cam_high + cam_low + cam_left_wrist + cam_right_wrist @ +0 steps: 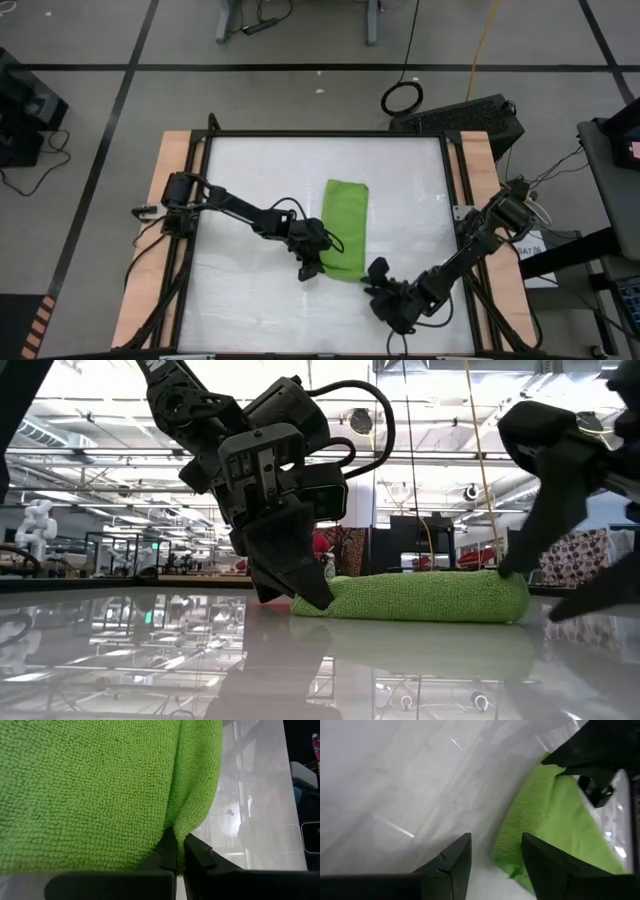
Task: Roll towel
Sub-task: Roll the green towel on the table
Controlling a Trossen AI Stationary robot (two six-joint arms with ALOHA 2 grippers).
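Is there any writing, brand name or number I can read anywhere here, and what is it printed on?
No text can be read for certain.
White tag beside the right arm's base: dark marks, too small to read.
Towel: plain green, no label showing.
Left gripper, right gripper and the table: no lettering visible.

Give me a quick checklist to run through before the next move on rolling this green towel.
1. Left gripper shut on the towel edge: ok.
2. Right gripper open, empty: ok.
3. Right gripper at the towel's near corner, touching it: ok.
4. Towel lying folded in a long strip on the table: ok.
5. Roll started: not ok, none visible.
6. Grip depth enough to hold: cannot tell.
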